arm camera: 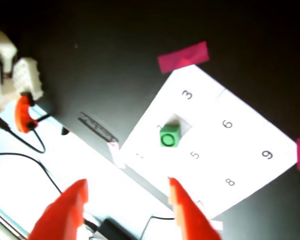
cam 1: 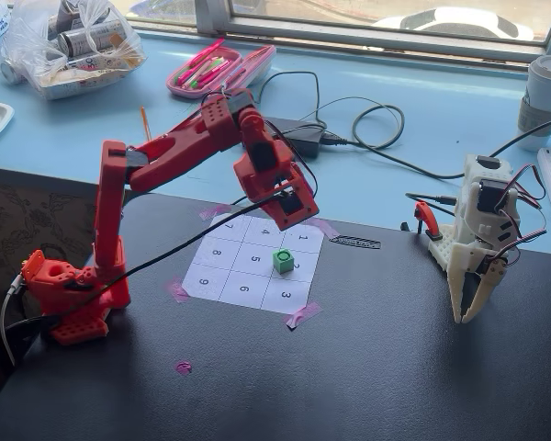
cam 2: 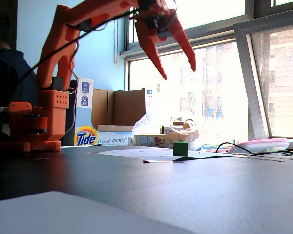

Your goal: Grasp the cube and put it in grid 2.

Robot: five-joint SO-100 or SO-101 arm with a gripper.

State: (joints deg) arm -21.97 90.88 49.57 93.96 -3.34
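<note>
In a fixed view, the green cube (cam 1: 283, 261) sits on grid 2 (cam 1: 295, 267) of the numbered sheet (cam 1: 222, 287). In the other fixed view, the orange gripper (cam 2: 179, 71) hangs spread and empty above it. In the wrist view, the cube (arm camera: 169, 136) partly hides the "2".

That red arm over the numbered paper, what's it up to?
The red arm hangs above a sheet of numbered squares taped to a dark table. Its claw is open and empty, raised well above the paper. A small green cube sits on the sheet, roughly on the square marked 2, untouched by the claw.
</note>
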